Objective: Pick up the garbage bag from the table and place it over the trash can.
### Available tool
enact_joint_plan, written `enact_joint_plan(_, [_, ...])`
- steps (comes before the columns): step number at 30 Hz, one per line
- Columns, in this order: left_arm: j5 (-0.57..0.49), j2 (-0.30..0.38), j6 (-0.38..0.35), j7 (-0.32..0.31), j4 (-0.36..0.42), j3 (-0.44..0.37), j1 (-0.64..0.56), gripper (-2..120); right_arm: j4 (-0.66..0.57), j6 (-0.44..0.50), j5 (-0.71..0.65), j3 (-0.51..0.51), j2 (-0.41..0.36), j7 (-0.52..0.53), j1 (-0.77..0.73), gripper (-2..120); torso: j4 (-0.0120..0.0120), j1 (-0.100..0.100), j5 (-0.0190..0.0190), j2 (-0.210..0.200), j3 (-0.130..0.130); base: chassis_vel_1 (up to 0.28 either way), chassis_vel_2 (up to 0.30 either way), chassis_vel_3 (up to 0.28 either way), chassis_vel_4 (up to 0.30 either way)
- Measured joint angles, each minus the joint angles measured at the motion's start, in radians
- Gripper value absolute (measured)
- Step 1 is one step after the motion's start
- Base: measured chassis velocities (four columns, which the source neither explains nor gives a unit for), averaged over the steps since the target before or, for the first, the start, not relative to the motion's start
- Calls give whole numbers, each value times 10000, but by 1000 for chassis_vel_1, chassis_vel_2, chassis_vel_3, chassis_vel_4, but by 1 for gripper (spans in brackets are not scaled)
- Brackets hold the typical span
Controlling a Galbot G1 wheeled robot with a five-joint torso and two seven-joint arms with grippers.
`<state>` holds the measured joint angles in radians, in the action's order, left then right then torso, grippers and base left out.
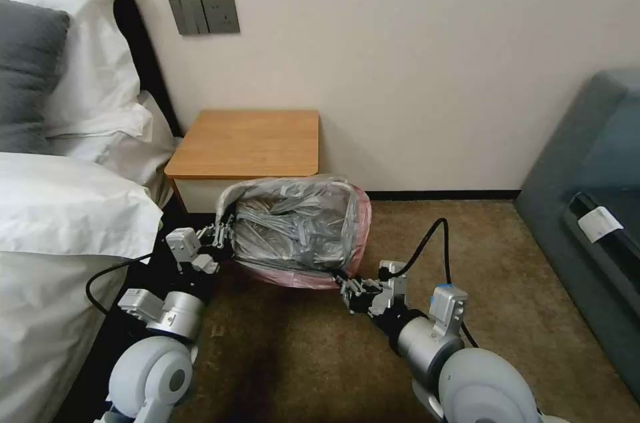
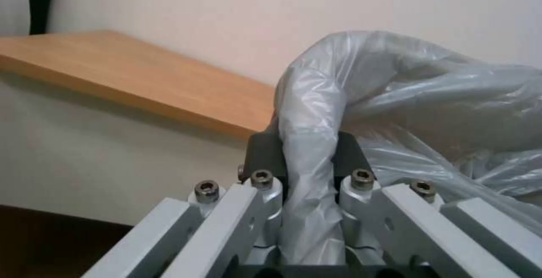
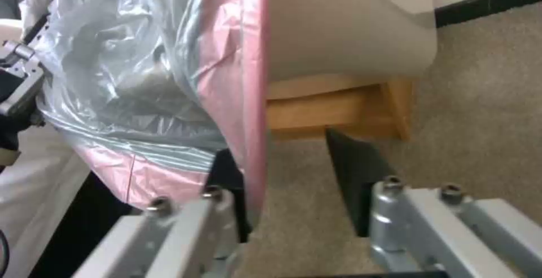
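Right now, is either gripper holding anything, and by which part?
Left gripper pinches the garbage bag at a bunched fold. Right gripper is open, astride its pink edge.

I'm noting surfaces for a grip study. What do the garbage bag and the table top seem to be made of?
The garbage bag looks like thin plastic film: translucent grey, glossy, crinkled into folds, with a pinkish-red edge. The table top looks like wood or wood veneer, orange-brown with fine straight grain and a smooth matte finish; which one cannot be told. The left tool is pinching a bunched fold of the bag.
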<state>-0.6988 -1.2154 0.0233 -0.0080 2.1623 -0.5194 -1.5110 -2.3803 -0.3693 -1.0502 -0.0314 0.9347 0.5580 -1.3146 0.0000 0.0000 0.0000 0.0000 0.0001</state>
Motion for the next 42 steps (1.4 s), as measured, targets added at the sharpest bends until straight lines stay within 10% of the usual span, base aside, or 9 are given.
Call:
enact_joint_plan(19, [-75,117,-4,77,111,-99,-74,8,435,-74,-305,343,89,992,256,100,1,-1,1,0,0,0,0,0,0])
enact_joint_plan(42, [-495,154,-111,274,211,-399,-255,8,789,43,-361,748,169,1643,381,100,0,0,0,0,-1,0,0,0,0])
